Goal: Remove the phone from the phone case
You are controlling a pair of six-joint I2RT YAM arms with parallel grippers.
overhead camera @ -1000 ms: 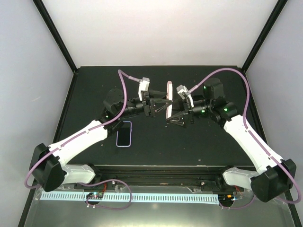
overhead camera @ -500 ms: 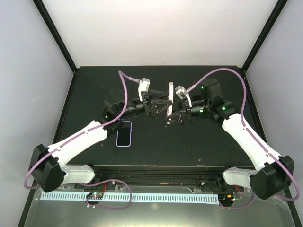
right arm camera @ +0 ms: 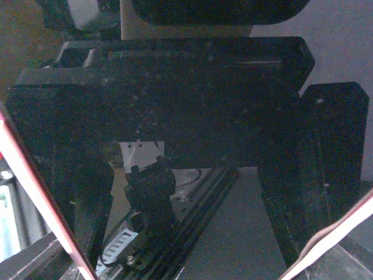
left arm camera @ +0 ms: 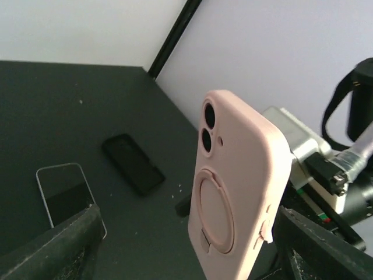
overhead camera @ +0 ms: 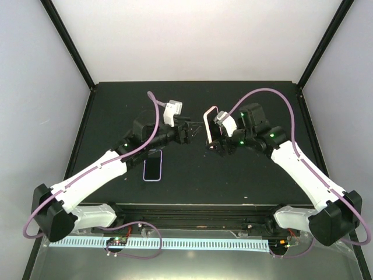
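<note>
The salmon-pink phone case (overhead camera: 208, 118) is held upright in the air by my right gripper (overhead camera: 214, 140), which is shut on its lower part. In the left wrist view the case (left arm camera: 236, 175) shows its back, with the ring and the camera cutout. In the right wrist view a glossy black phone screen (right arm camera: 192, 116) fills the frame between pink case edges, so the phone sits in the case. My left gripper (overhead camera: 191, 132) is open, just left of the case; its fingers (left arm camera: 58, 245) stand apart from it.
A second phone with a pale edge (overhead camera: 152, 165) lies flat on the black table under the left arm; it also shows in the left wrist view (left arm camera: 64, 192). A flat black slab (left arm camera: 133, 163) lies beyond it. Black frame posts stand at the table's back corners.
My left gripper has pulled back to the left, off the case. My right gripper has turned the case from edge-on to showing a face.
</note>
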